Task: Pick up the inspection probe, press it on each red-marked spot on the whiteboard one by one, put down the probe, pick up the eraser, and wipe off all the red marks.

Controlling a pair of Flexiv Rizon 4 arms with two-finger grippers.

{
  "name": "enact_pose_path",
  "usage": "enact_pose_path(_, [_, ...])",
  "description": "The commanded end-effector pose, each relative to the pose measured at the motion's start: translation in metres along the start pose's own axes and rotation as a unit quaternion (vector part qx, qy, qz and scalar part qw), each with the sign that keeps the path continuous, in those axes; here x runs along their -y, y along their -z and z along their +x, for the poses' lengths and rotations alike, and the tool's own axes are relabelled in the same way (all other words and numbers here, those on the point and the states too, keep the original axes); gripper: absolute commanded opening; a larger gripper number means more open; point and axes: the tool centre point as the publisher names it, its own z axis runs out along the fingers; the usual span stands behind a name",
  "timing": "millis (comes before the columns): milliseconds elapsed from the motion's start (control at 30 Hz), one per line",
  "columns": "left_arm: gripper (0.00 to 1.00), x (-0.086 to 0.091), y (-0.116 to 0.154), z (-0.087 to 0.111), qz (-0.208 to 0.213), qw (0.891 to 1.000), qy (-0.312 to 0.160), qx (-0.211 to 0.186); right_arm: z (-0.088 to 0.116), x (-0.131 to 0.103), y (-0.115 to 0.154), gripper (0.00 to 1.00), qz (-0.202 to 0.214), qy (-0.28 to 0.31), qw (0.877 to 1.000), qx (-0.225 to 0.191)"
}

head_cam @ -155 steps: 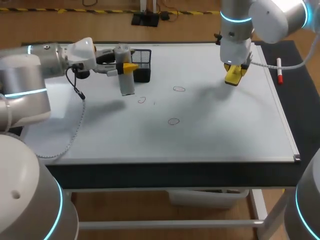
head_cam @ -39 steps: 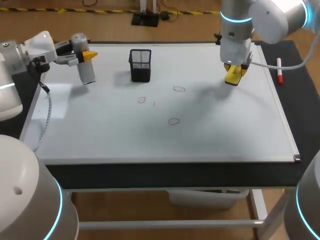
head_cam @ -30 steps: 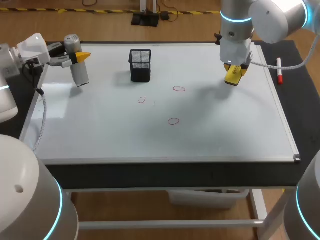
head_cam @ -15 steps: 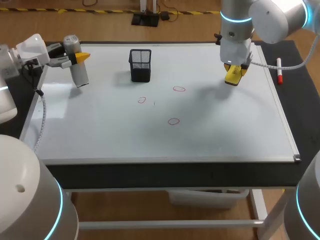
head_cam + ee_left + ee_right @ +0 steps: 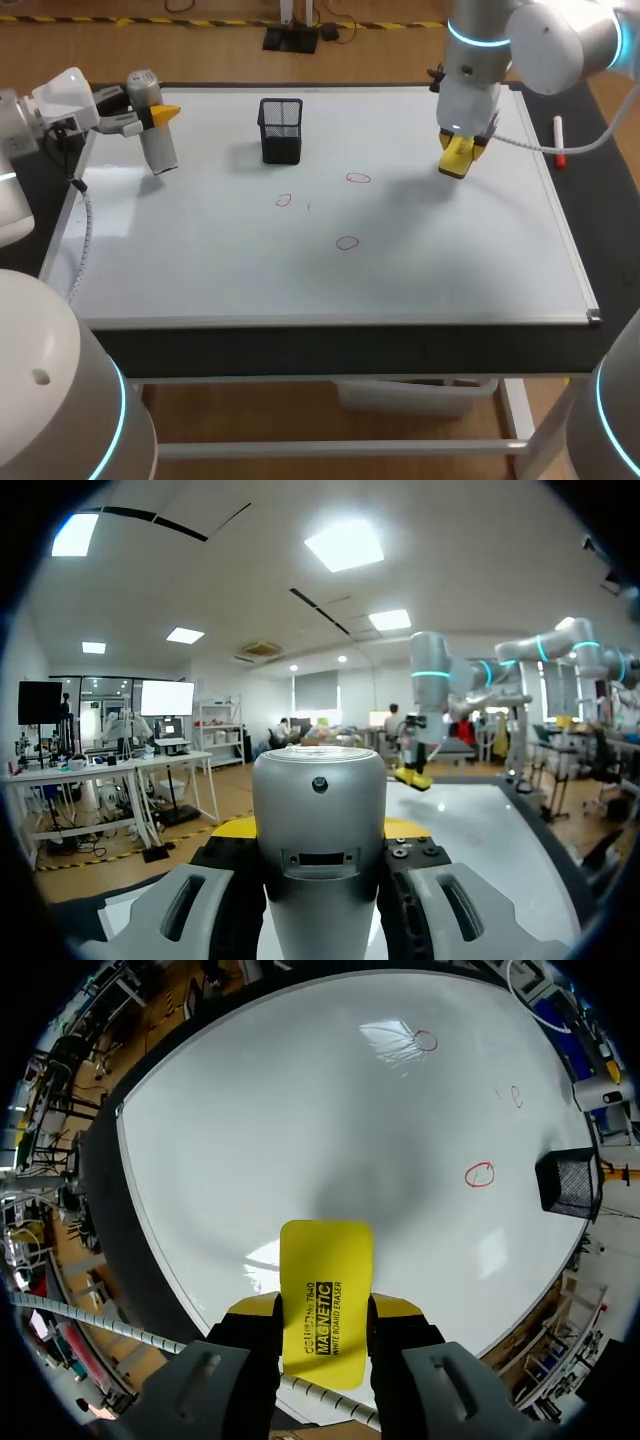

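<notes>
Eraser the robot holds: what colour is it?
The eraser is bright yellow with black print, clearest in the right wrist view.

A black wire-mesh pen cup [image 5: 281, 130] is seen standing upright, its square mouth open to the ceiling and its sides tapering a little toward the base. In the right wrist view the same cup [image 5: 566, 1184] is seen tilted by the lens, its mesh walls dark throughout. A marker [image 5: 558, 128] with a white barrel and a red end is laid well apart from the cup, far to its right in the head view, red end toward the front. The marker is carried by the dark top of the table [image 5: 605, 210], which extends past the right edge of the white board.
</notes>
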Motion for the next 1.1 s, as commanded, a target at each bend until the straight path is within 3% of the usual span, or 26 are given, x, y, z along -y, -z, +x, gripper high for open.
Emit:
enact_pose_path(33, [0.00, 0.001, 0.000, 0.001, 0.000, 1.000, -0.001, 0.002, 0.001, -0.016, 0.004, 0.00, 0.003, 0.007, 1.000, 0.010])
enact_pose_path(233, [0.00, 0.001, 0.000, 0.001, 0.000, 1.000, -0.001, 0.002, -0.020, -0.043, 0.005, 0.00, -0.010, 0.031, 0.999, 0.023])
enact_pose_path(567, [0.00, 0.001, 0.000, 0.001, 0.000, 1.000, -0.001, 0.002, -0.076, -0.090, 0.014, 0.00, -0.053, 0.086, 0.993, 0.054])
enact_pose_path(1100, [0.00, 0.001, 0.000, 0.001, 0.000, 1.000, -0.001, 0.002, -0.171, -0.157, 0.006, 0.00, -0.082, 0.193, 0.977, 0.034])
